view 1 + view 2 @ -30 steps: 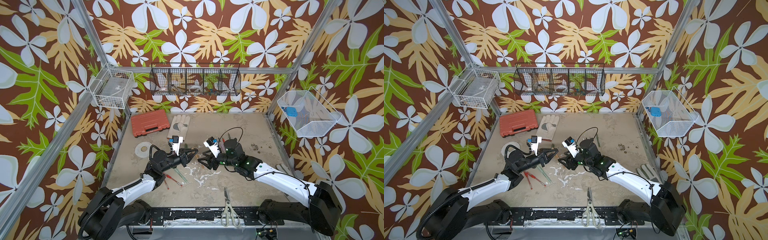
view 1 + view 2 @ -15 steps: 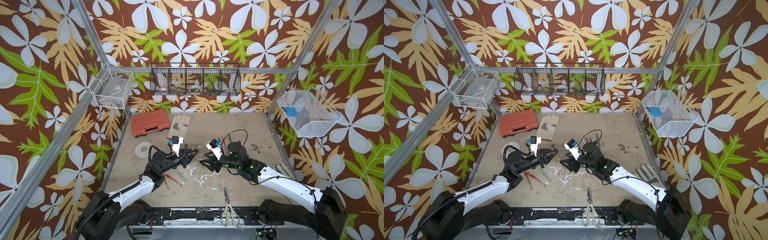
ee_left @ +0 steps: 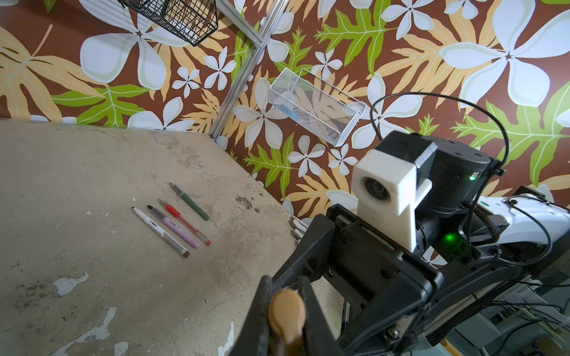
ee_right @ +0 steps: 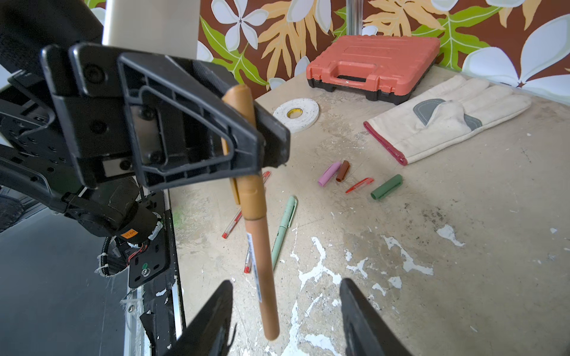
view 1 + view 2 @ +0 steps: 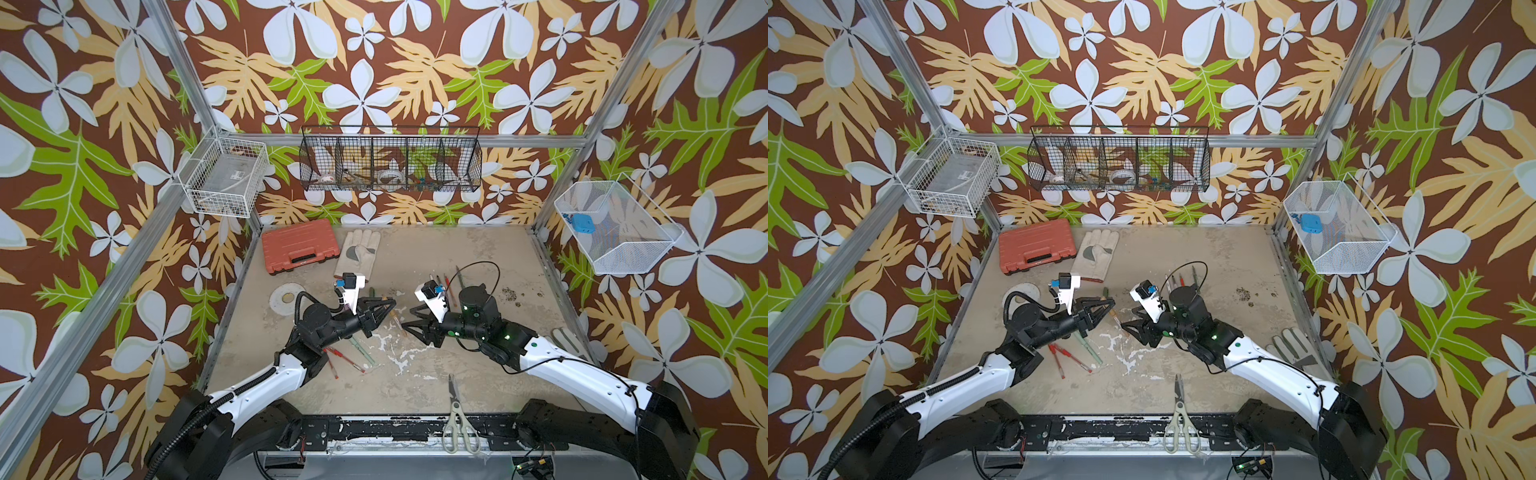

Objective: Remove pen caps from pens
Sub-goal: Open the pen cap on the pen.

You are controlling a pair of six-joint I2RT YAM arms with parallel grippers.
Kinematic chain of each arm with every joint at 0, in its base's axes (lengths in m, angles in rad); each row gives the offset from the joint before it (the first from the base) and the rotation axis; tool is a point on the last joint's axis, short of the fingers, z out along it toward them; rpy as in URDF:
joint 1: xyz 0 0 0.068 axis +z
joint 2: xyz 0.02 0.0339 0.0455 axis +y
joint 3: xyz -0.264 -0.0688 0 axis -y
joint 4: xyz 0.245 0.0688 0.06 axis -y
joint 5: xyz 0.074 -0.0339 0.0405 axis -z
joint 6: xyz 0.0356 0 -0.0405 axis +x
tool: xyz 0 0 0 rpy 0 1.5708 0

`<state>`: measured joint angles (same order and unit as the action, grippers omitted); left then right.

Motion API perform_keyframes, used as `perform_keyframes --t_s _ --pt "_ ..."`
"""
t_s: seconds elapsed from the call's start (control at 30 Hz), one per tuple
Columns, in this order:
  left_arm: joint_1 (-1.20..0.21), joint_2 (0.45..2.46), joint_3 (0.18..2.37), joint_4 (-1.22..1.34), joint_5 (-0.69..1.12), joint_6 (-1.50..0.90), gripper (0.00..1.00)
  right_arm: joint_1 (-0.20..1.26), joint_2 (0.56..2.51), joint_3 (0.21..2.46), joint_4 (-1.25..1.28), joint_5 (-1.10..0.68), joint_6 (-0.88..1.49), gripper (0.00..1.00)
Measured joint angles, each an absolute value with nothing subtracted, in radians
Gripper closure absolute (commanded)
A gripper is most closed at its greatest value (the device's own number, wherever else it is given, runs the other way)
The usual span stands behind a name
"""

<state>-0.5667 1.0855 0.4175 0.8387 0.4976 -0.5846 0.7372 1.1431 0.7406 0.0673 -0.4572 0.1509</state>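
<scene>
My left gripper [image 4: 262, 135] is shut on the capped end of a gold-brown pen [image 4: 259, 246], with the cap [image 3: 287, 311] clamped between its fingers. The barrel sticks out toward my right gripper [image 4: 283, 296]. That gripper is open, its fingers on either side of the pen's free end without touching it. In both top views the two grippers [image 5: 390, 305] [image 5: 409, 322] face each other mid-table. Loose pen caps lie near the glove: pink [image 4: 329, 174], brown [image 4: 343, 171], red [image 4: 359, 185], dark green [image 4: 386, 187]. Several uncapped pens [image 3: 175, 228] lie in a row. A pale green pen [image 4: 283, 229] and red pens [image 5: 349, 361] lie below the left gripper.
An orange case [image 5: 297, 245], a work glove [image 5: 359, 249] and a tape roll [image 5: 286, 295] sit at the back left. Scissors [image 5: 457, 419] lie at the front edge. A second glove [image 5: 569, 336] lies at the right. Wire baskets hang on the walls.
The right arm's wrist has drifted slightly to the right while its gripper stays around the pen's free end. The left gripper holds still with the pen.
</scene>
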Motion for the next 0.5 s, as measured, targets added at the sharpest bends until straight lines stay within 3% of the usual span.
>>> perform_keyframes --t_s 0.33,0.5 --pt "-0.592 1.106 0.418 0.853 0.543 -0.585 1.0 0.737 1.172 0.741 0.11 -0.561 0.127 0.54" --pt "-0.603 1.094 0.418 0.866 0.561 -0.577 1.0 0.74 1.186 0.734 0.129 -0.626 0.127 0.64"
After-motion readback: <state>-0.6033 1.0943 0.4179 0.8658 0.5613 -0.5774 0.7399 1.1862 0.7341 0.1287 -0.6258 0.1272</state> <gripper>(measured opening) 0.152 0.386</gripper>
